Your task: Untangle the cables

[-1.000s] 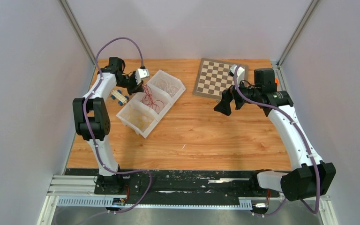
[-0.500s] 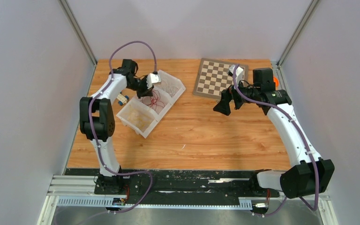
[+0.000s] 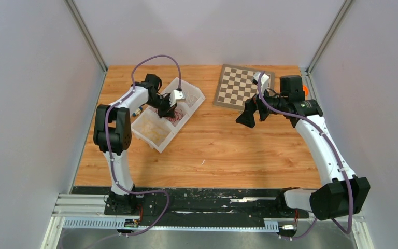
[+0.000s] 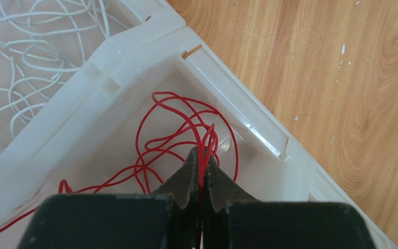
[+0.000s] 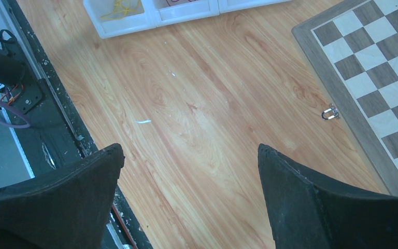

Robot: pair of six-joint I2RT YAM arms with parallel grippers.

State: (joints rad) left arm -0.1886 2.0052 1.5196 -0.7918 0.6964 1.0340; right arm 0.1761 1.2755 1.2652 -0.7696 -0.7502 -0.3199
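Note:
Thin red cables (image 4: 176, 124) lie looped in the middle compartment of a white plastic tray (image 4: 249, 124). My left gripper (image 4: 202, 155) hangs over that compartment, shut on a couple of red strands that run down between its fingertips. White cables (image 4: 31, 62) fill the neighbouring compartment. In the top view the left gripper (image 3: 166, 109) is over the tray (image 3: 160, 144), with the yellow cables (image 3: 153, 132) in the near compartment. My right gripper (image 3: 246, 119) is open above bare wood, far from the tray, with nothing between its fingers (image 5: 300, 192).
A chessboard (image 3: 241, 85) lies at the back right, its near edge beside the right gripper. A small blue-and-white object (image 3: 137, 110) sits on the table left of the tray. Grey walls close in both sides and the back.
The left arm has shifted a little and come lower over the tray's middle compartment, gripper shut throughout. The right arm has not moved.

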